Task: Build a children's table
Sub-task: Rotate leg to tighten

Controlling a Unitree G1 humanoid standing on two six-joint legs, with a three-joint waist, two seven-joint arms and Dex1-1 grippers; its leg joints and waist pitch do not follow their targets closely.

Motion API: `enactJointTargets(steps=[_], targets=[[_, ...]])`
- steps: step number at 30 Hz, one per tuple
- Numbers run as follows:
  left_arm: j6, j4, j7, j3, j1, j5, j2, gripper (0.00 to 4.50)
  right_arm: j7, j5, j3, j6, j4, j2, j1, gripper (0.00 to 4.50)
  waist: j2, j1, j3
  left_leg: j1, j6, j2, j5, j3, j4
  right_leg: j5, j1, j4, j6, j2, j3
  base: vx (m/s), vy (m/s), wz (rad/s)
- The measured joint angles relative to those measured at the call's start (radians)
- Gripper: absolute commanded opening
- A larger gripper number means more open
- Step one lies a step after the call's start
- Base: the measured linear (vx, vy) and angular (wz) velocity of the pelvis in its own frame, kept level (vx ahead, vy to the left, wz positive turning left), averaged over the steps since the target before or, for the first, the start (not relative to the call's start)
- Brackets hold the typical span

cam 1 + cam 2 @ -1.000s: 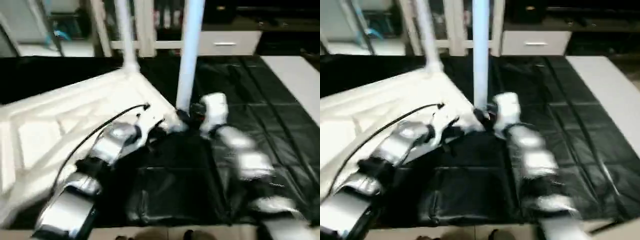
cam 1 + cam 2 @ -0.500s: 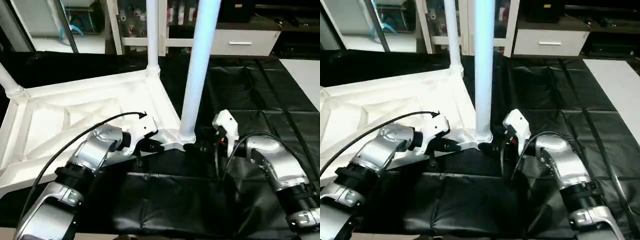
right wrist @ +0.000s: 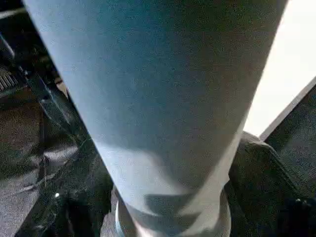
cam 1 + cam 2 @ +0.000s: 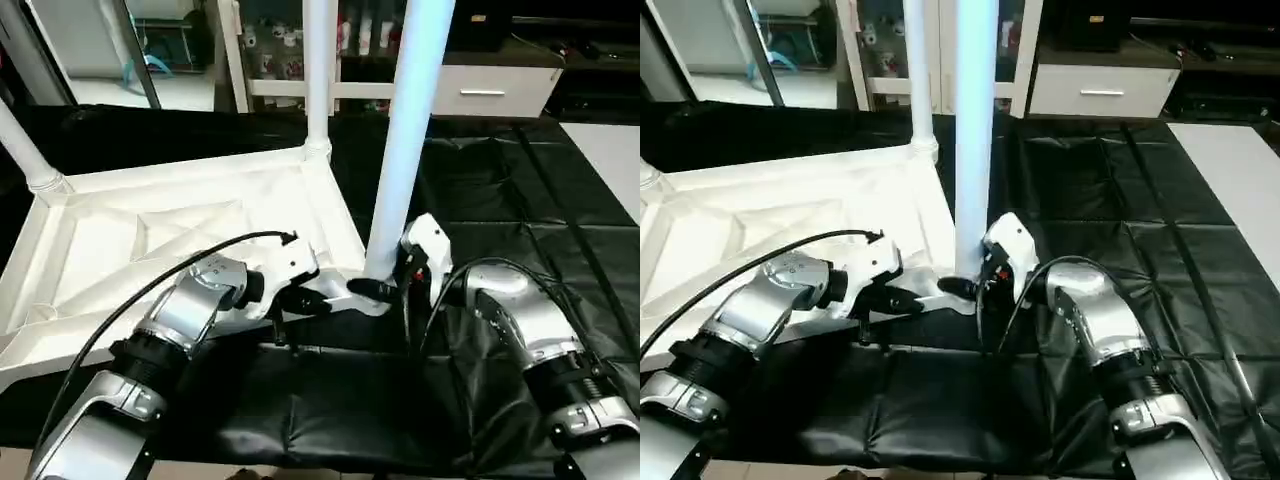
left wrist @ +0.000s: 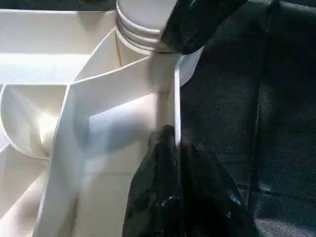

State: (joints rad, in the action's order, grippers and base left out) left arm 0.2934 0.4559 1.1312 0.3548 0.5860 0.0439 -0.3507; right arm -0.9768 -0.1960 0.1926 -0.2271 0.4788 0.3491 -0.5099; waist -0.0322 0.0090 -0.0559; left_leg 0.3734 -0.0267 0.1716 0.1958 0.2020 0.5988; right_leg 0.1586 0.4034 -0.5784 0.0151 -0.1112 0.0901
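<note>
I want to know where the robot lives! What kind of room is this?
Probably a home living room: a work table under black padding, a white drawer cabinet and shelves behind it.

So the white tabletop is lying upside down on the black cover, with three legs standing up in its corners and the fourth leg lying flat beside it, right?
Not quite: no leg lies flat beside it. The left eye view shows the tabletop upside down on the black cover, with three legs standing in corner sockets: the near leg, the far leg and one at the left corner. I can't see a fourth leg.
</note>
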Motion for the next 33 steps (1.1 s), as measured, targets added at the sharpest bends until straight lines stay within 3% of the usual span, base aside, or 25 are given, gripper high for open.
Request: enactJointTargets(steps=[1,7,19,25,33], targets=[[0.003,-0.002,0.000,0.000,-0.001,0.000,0.000,0.00,-0.003,0.002,0.001,0.003,0.000,0.003,0.000,2.76,0.000,0.000,0.000,0.000,0.000,0.000,0.000,0.000,0.000,0.000,0.000,0.000,0.000,0.000,0.000,0.000,0.000,0.00],[0.005,-0.003,0.000,0.002,-0.002,-0.001,-0.001,0.00,-0.018,0.007,0.003,0.023,0.003,0.008,-0.001,2.43,0.002,0.000,0.001,0.000,0.000,0.000,0.000,0.000,0.000,0.000,0.000,0.000,0.000,0.000,0.000,0.000,0.000,0.00],[0.019,0.012,-0.027,-0.006,-0.006,0.005,-0.001,0.00,0.062,0.021,-0.011,0.044,0.035,-0.048,-0.002,2.11,0.014,-0.010,0.011,-0.007,0.000,0.000,0.000,0.000,0.002,-0.001,-0.006,-0.001,0.001,0.000,0.000,0.000,0.000,0.00],[0.005,0.180,-0.222,-0.043,0.080,0.035,0.103,0.00,0.456,0.055,-0.105,0.029,0.124,-0.205,-0.038,2.07,0.019,-0.033,0.013,-0.007,-0.003,0.000,-0.001,-0.002,0.005,0.003,-0.006,0.003,-0.006,0.000,0.000,-0.028,0.004,-0.01],[-0.017,0.352,-0.450,-0.056,0.170,0.063,0.218,0.00,0.901,0.101,-0.184,0.044,0.242,-0.368,-0.123,2.00,0.015,-0.053,0.011,-0.004,-0.002,-0.001,-0.001,-0.007,0.003,0.004,-0.009,0.024,-0.007,0.000,0.008,0.000,0.000,0.00]])
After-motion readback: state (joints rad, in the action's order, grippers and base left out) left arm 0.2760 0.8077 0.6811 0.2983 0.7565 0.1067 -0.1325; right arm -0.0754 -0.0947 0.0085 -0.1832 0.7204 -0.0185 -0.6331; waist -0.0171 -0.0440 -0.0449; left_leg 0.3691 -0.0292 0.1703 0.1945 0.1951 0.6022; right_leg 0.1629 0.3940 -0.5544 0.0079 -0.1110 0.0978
